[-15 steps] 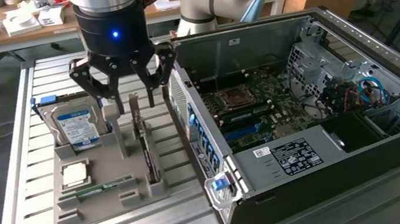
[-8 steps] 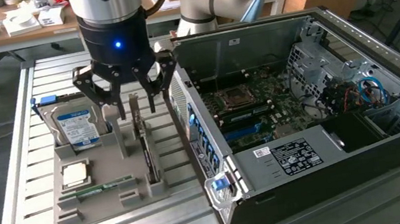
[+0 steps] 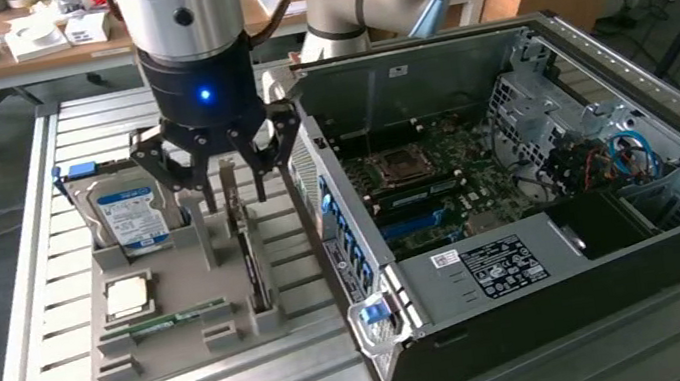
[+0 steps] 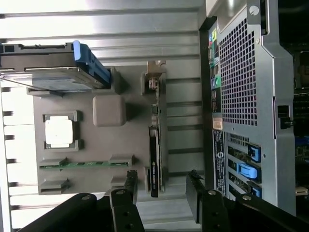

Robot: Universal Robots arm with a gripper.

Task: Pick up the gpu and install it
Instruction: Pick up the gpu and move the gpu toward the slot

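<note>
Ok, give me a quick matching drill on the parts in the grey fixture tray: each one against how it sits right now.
Things in the grey tray:
1. gpu
2. hard drive
3. processor chip
4. memory stick

States:
A. lying flat in a square recess
B. on edge in a slot, under the open gripper
C. standing upright, blue label showing
D. green, on edge in a long low slot

Pairs: 1-B, 2-C, 3-A, 4-D.
</note>
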